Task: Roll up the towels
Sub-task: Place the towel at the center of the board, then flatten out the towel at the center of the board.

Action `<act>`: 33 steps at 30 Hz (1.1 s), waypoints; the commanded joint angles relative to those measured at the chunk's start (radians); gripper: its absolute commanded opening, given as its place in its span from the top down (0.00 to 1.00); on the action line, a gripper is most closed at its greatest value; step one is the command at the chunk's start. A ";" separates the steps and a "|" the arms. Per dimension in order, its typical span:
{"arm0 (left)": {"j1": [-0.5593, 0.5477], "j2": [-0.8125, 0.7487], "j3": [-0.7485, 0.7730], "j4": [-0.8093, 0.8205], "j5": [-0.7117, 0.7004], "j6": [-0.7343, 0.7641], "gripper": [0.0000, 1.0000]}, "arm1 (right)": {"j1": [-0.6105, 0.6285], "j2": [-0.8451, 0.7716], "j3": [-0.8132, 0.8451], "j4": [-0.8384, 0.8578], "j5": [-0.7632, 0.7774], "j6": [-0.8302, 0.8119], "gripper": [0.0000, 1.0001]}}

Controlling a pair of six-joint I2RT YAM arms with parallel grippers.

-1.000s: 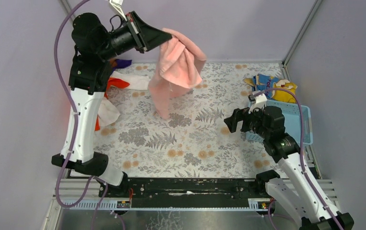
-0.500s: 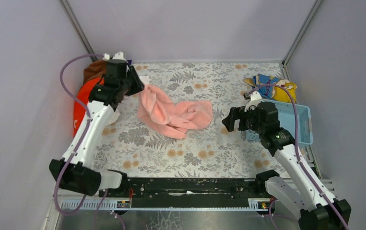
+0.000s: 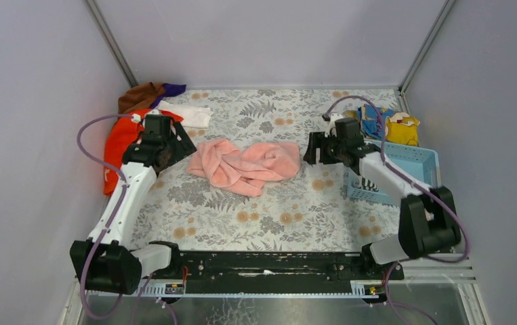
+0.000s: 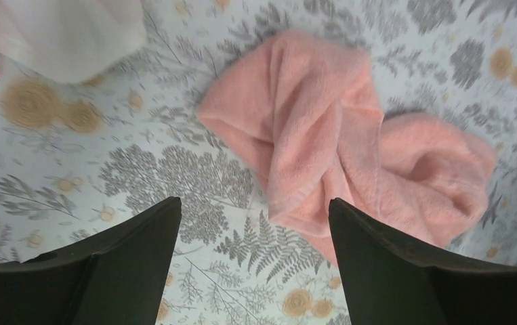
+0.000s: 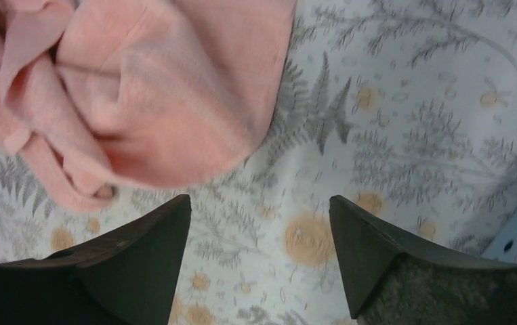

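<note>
l gripper point(image 4: 254, 203) open, pink towel point(image 4: 323, 135) just ahead

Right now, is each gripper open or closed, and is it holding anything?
Left gripper: open, holding nothing; the pink towel lies just ahead of it.
Right gripper: open, holding nothing, near the towel's other end.

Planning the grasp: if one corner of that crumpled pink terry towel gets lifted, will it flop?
Likely floppy: the pink terry towel lies in soft twisted folds. Its fuzzy pile probably grips rather than slips. Pushed, it would likely bunch up.
</note>
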State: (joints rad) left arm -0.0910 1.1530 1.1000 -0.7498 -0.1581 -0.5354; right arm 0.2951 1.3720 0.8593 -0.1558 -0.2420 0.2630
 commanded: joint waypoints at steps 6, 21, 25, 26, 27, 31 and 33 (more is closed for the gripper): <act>-0.071 0.111 -0.124 0.117 0.205 -0.072 0.18 | 0.007 0.432 0.344 0.083 0.075 0.008 0.28; -0.113 0.285 -0.150 0.181 0.169 -0.107 0.17 | 0.097 0.759 0.585 -0.090 0.082 -0.015 0.36; -0.117 0.326 -0.140 0.185 0.165 -0.107 0.17 | 0.123 0.758 0.569 -0.135 0.139 -0.033 0.42; -0.117 0.335 -0.137 0.186 0.163 -0.107 0.17 | 0.126 0.754 0.561 -0.141 0.153 -0.038 0.45; -0.119 0.346 -0.132 0.190 0.160 -0.109 0.17 | 0.126 0.748 0.555 -0.145 0.172 -0.041 0.50; -0.124 0.398 -0.120 0.212 0.157 -0.123 0.19 | 0.125 0.708 0.565 -0.169 0.251 -0.062 0.82; -0.124 0.426 -0.113 0.229 0.157 -0.133 0.22 | 0.121 0.672 0.589 -0.197 0.285 -0.079 0.91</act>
State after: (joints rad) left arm -0.2081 1.5326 0.9581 -0.5922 0.0151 -0.6418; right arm 0.4110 2.0945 1.4376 -0.2092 -0.0624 0.2165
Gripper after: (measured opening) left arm 0.811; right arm 0.159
